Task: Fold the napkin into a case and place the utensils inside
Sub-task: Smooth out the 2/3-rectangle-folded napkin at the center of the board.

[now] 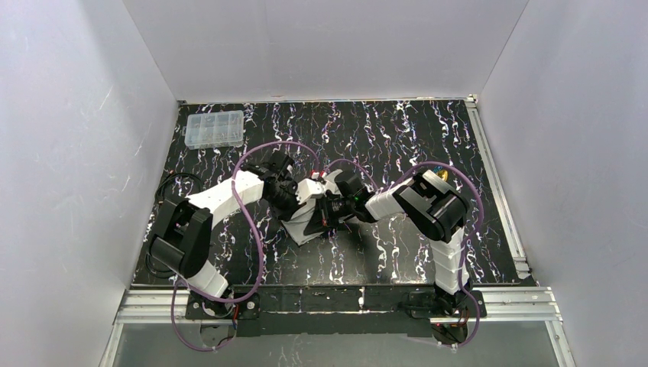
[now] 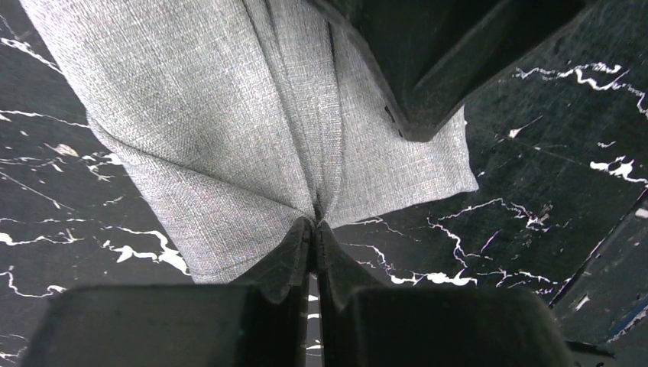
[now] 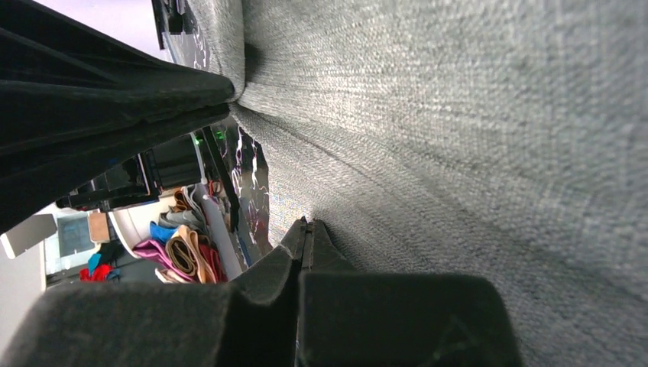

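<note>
Napkin [image 2: 229, 115], one grey cloth, is bunched at the middle of the table [image 1: 397, 138]. One gripper holds it, the left gripper [image 2: 314, 228] clamped on a fold; the right gripper [image 3: 307, 228] just rests closed against the cloth.

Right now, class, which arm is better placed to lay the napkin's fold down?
Left, tentatively: only the left pinches the napkin, and it spreads ahead of the left end effector and drapes against the right end effector.
</note>
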Robot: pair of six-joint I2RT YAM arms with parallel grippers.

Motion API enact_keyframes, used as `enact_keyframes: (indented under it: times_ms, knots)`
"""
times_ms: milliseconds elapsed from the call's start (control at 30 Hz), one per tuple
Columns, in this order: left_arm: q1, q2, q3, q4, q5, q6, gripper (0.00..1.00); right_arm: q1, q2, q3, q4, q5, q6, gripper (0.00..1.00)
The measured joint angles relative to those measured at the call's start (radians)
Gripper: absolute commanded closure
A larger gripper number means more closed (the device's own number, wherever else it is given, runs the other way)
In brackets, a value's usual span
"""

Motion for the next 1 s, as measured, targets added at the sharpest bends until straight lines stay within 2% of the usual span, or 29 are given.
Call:
enact_keyframes:
  times_ms: [167,333,467,767,1000]
  knots:
    - [0.0,0.012,-0.027,0.011,-0.01,0.023,1.0,-0.018,-0.025,-0.002,-0.023,0.007,-0.003,0.99]
    - [0.0,0.023,-0.05,0.038,-0.011,0.034,1.0,-0.109,-0.116,-0.003,-0.071,0.016,0.0,0.99]
    - [0.0,0.028,-0.058,0.053,-0.01,0.036,1.0,-0.14,-0.127,0.072,-0.089,0.035,0.021,0.99]
    - [0.0,0.027,-0.071,0.076,-0.008,0.04,1.0,-0.109,0.046,0.243,-0.016,0.031,0.125,0.99]
    - [0.0,0.027,-0.071,0.076,-0.006,0.047,1.0,-0.074,0.14,0.274,0.058,0.031,0.212,0.99]
